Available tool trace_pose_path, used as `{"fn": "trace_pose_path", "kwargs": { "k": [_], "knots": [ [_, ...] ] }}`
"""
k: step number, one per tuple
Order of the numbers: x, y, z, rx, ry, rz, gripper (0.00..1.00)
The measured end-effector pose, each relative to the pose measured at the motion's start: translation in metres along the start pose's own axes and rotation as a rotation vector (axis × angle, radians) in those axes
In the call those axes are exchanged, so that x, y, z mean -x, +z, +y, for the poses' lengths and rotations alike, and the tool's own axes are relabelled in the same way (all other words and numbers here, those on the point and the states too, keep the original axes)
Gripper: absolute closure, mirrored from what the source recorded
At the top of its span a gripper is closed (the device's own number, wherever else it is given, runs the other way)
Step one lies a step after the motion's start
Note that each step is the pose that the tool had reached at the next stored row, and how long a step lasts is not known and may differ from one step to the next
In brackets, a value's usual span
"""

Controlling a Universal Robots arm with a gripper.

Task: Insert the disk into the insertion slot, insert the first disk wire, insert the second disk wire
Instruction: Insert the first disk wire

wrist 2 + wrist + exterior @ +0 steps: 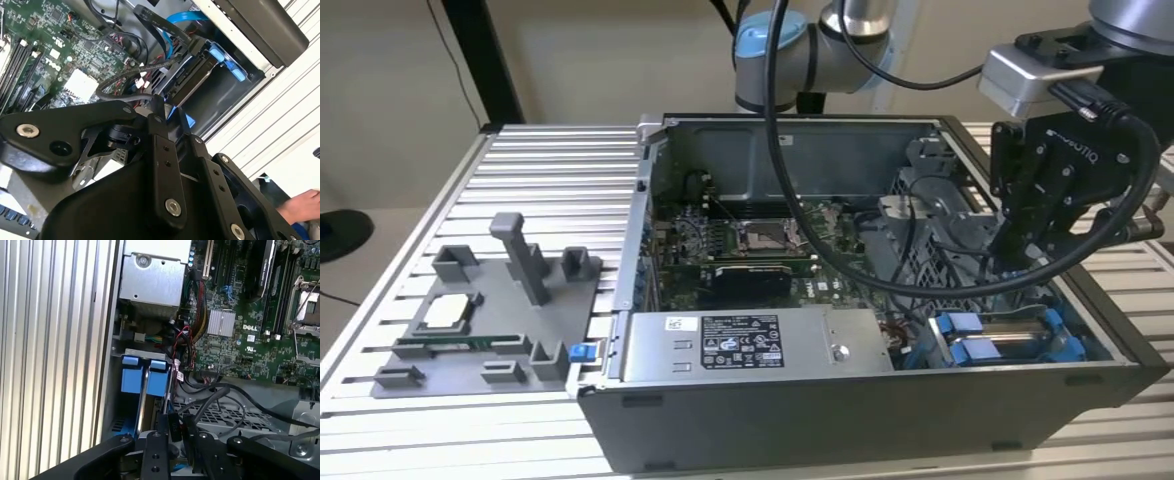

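The disk (1014, 338) lies in the insertion slot (227, 95) at the front corner of the open computer case, on the exterior view's right. Its blue carrier tabs (145, 379) stick out of the bay, and the same disk (200, 80) sits just beyond my fingertips. My black gripper (1007, 252) reaches down into the case right over that bay. In both wrist views the fingers stand close together with a black disk wire connector (173, 426) pinched between them, held just short of the disk's end. Loose black wires (125, 75) trail from it across the board.
A grey labelled power supply box (740, 345) fills the case front. The motherboard (747, 250) lies behind it and a perforated metal cage (235, 415) sits beside the bay. A grey fixture plate (480, 320) rests on the slatted table. A person's hand (300, 206) shows outside the case.
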State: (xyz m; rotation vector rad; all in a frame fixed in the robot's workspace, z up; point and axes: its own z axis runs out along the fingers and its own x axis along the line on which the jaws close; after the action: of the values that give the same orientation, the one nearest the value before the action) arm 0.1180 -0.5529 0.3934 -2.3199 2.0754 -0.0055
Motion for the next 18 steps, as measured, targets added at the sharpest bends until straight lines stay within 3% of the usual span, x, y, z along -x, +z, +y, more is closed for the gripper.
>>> {"fn": "trace_pose_path", "kwargs": {
  "k": [7,8,18],
  "knots": [
    [0.0000,0.0014,0.0004,0.0000,0.000,0.0002,0.00],
    [0.0000,0.0015,0.0004,0.0000,0.000,0.0002,1.00],
    [0.0000,0.0017,0.0005,0.0000,0.000,0.0001,1.00]
  ]
}}
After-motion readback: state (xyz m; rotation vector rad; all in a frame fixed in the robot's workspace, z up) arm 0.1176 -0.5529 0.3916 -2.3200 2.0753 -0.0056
